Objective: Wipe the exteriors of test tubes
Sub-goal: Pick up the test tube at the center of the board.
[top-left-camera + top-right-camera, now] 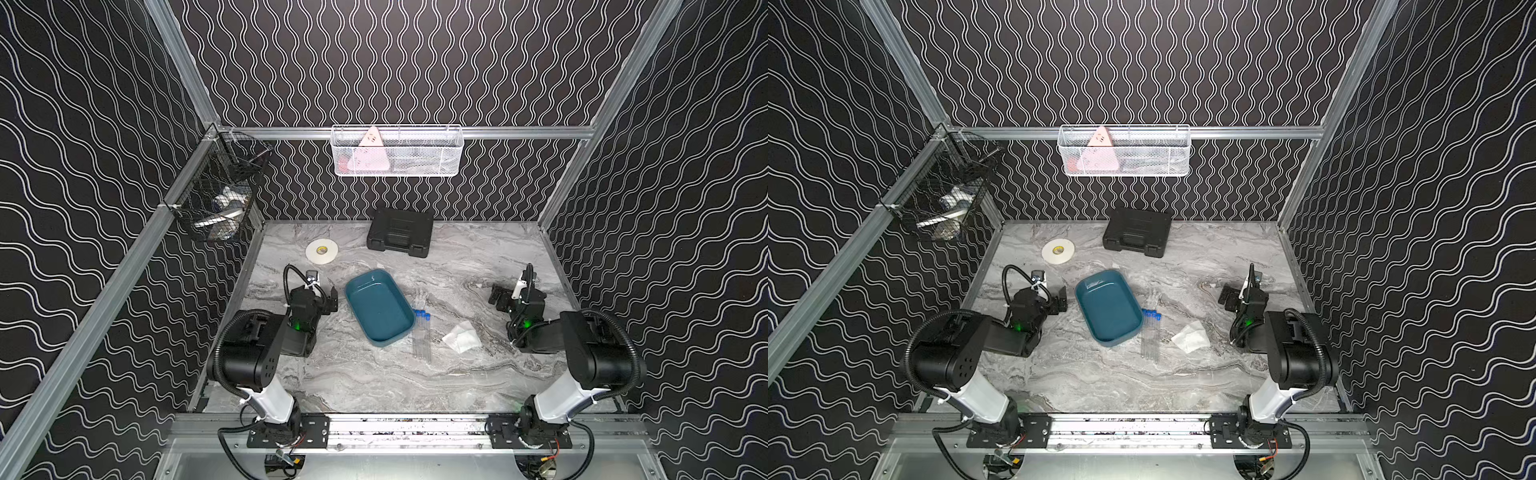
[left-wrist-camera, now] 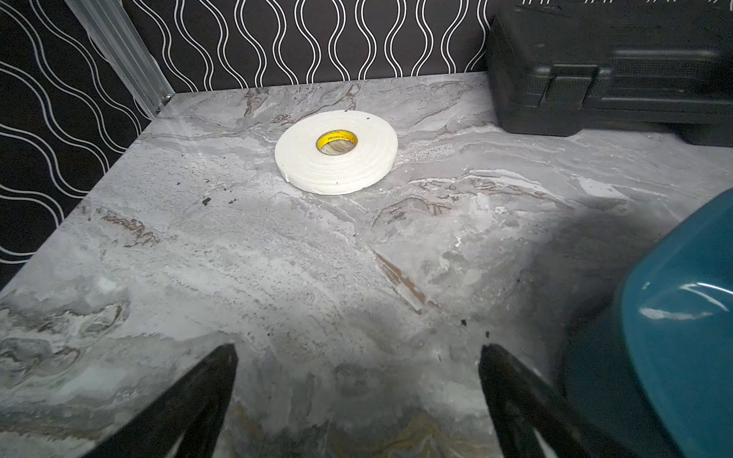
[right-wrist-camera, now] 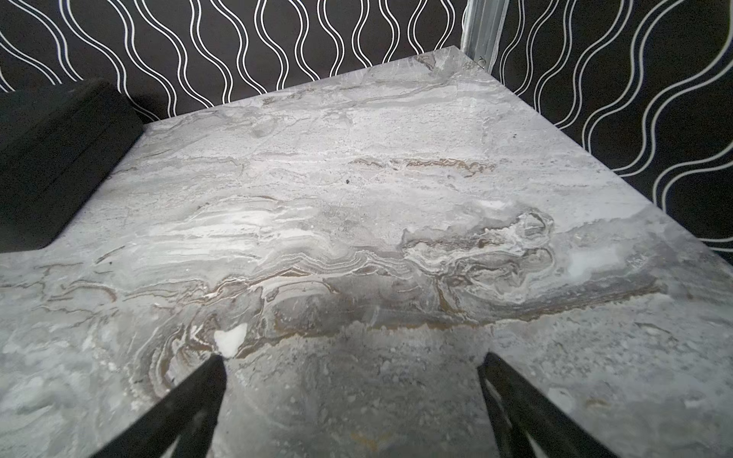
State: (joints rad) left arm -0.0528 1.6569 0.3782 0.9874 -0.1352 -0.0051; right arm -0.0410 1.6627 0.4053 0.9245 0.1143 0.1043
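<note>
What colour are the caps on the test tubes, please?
Blue; the caps show best in a top view, beside the teal tray.

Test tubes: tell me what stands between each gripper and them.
The teal tray lies between the left gripper and the test tubes. For the right gripper only bare table intervenes; the tissue sits beside that path.

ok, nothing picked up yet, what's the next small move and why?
Probably bring the right gripper over the tissue and lower onto it. It is open and empty, as is the left gripper; the tissue lies nearest the right arm, and the test tubes lie unheld beside the tray.
</note>
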